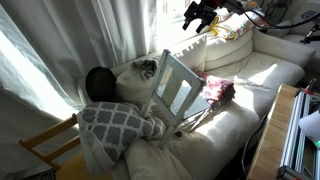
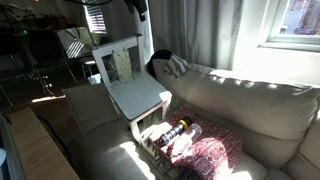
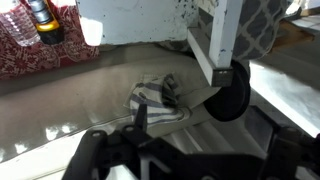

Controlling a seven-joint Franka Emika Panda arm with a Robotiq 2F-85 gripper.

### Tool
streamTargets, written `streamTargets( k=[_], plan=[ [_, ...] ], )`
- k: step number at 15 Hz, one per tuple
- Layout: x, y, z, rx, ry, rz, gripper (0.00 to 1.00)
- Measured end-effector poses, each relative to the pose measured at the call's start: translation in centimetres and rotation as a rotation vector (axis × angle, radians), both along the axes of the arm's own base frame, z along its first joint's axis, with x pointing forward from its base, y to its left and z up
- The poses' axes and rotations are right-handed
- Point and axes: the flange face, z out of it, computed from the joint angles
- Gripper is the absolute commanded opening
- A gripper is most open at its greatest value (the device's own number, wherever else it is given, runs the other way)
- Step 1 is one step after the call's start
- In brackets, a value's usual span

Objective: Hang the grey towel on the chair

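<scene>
A small grey-and-white striped towel [image 3: 155,93] lies crumpled on the sofa beside a black round cushion [image 3: 236,90]; it also shows in both exterior views [image 1: 148,68] [image 2: 176,65]. A white chair [image 1: 178,90] [image 2: 125,75] stands on the sofa seat, and its frame shows in the wrist view [image 3: 215,45]. A larger grey lattice-patterned cloth [image 1: 120,125] drapes over the sofa arm. My gripper [image 1: 200,16] [image 2: 137,8] [image 3: 195,140] hangs high above the sofa, open and empty, well clear of the towel.
A bottle [image 3: 45,20] [image 2: 178,130] and a red patterned cloth [image 3: 30,52] [image 2: 205,155] [image 1: 218,90] lie on the seat by the chair. A wooden chair [image 1: 45,145] stands beside the sofa arm. Curtains hang behind the sofa. A wooden table edge [image 1: 270,140] runs in front.
</scene>
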Motion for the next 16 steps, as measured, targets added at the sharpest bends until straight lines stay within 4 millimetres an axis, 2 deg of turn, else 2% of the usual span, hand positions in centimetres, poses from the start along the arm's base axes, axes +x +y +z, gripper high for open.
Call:
streamTargets(
  k=[4, 11, 16],
  plan=[
    [3.0, -2.1, -2.9, 0.024, 0.019, -0.172, 1.0],
    [10.4, -1.8, -9.3, 0.082, 0.107, -0.308, 1.0],
    [15.3, -3.3, -13.5, 0.133, 0.137, -0.429, 1.0]
  ],
)
